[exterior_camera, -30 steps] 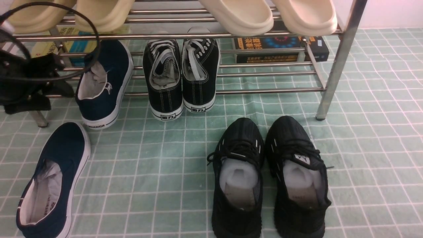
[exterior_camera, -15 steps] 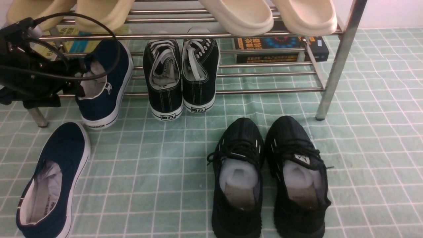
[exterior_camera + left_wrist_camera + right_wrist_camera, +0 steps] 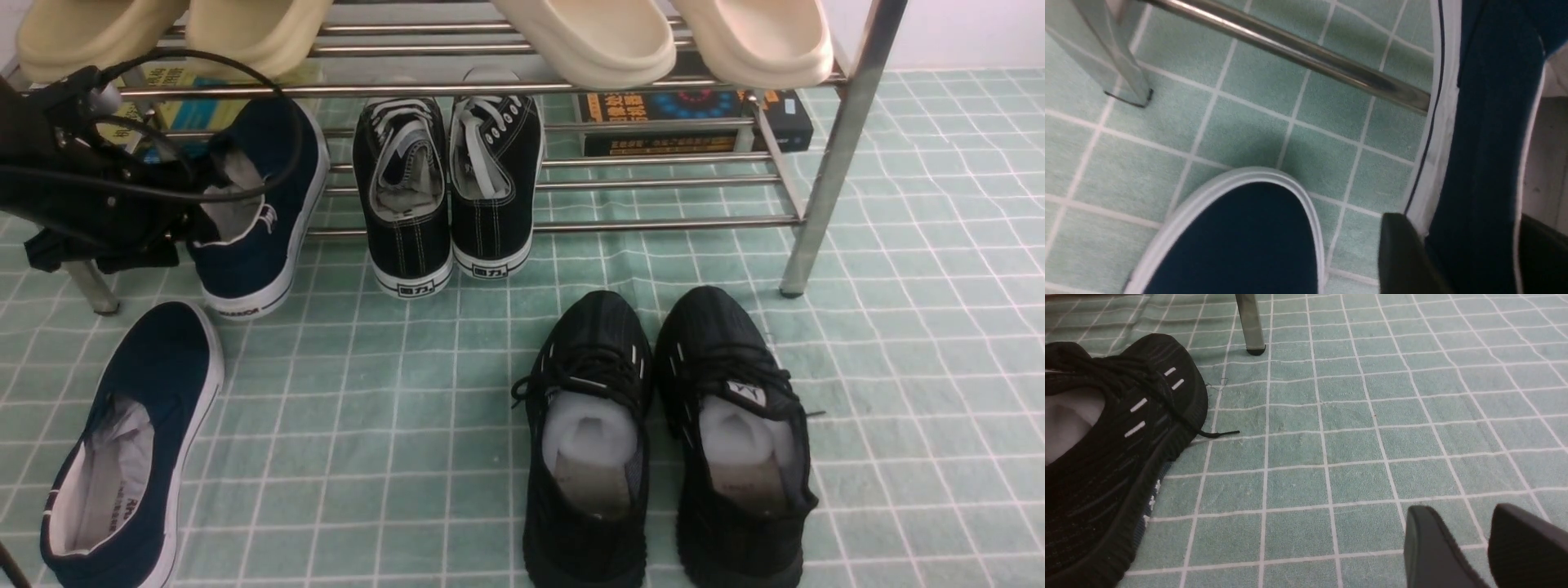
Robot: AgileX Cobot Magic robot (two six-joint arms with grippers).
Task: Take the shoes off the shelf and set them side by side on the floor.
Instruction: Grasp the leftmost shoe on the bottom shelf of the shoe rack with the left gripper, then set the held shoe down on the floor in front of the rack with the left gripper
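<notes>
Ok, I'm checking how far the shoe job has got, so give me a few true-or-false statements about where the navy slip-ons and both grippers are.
1. One navy slip-on lies on the floor. True.
2. The second navy slip-on hangs in the air. False: it lies on the shelf's lower rails.
3. The left gripper has a finger on either side of that shoe's side wall. True.
4. The right gripper holds a black shoe. False: it is empty, above bare floor.
</notes>
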